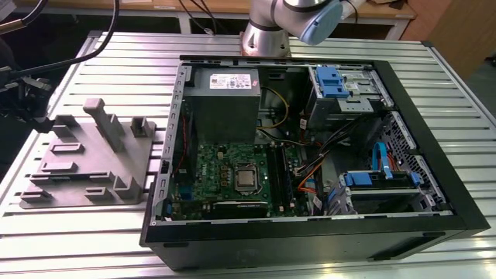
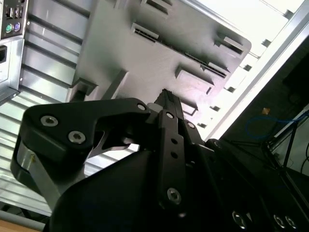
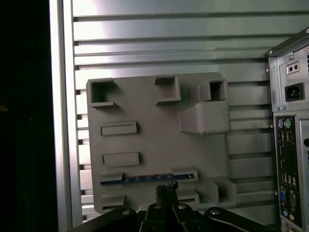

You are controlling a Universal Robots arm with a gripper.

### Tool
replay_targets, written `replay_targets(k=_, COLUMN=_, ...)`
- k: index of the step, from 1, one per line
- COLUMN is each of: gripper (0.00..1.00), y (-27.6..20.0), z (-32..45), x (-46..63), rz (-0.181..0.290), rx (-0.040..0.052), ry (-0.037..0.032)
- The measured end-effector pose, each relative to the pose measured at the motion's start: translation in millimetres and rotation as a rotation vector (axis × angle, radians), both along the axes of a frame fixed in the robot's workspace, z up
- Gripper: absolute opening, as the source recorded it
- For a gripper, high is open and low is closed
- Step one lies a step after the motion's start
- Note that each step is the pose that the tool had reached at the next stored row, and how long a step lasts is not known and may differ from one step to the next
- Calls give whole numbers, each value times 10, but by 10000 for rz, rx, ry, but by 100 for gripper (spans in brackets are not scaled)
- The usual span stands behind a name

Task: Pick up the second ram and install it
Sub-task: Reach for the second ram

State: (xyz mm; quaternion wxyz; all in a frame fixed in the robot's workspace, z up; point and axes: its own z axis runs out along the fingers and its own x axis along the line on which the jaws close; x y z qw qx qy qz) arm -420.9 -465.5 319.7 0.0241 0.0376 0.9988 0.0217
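Step in hand, as judged: the approach for the pick, w/ nothing lifted yet. The second ram (image 3: 145, 179) sits edge-up in a long slot of the grey fixture tray (image 3: 154, 130), showing as a thin blue strip w/ pale marks in the first wrist view. It is seated in its holder, not in the PC.

The gripper (image 3: 166, 189) hangs over that end of the tray, its dark tip just beside the strip and near the strip's middle. Whether it touches can't be told. In both wrist views the fingers converge to one narrow tip (image 2: 166, 95), so they look pressed together w/ nothing between them.

In the exterior view the tray (image 1: 85, 168) lies at centre-left of the frame on the ribbed metal table (image 1: 78, 232), just beside the open PC case (image 1: 310, 232), which fills the middle and right. The green motherboard (image 1: 225, 168) lies low-centre inside it, w/ the long black slots (image 1: 283, 174) along its right edge. Whether one slot is already filled can't be made out.

Judgement on what a grasp calls for here: jaws spread wide enough to straddle the thin board, squared to its long edge, centred approx. mid-length so it lifts level, then a straight pull out of the slot w/o twisting
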Motion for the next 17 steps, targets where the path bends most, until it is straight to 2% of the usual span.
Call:
replay_targets(k=4, gripper=7, y=0, z=-14, x=-15, rz=-1, rx=1, ry=-1)
replay_targets(k=17, gripper=7, y=0, z=-155, x=-67, rz=1, rx=1, ry=-2)
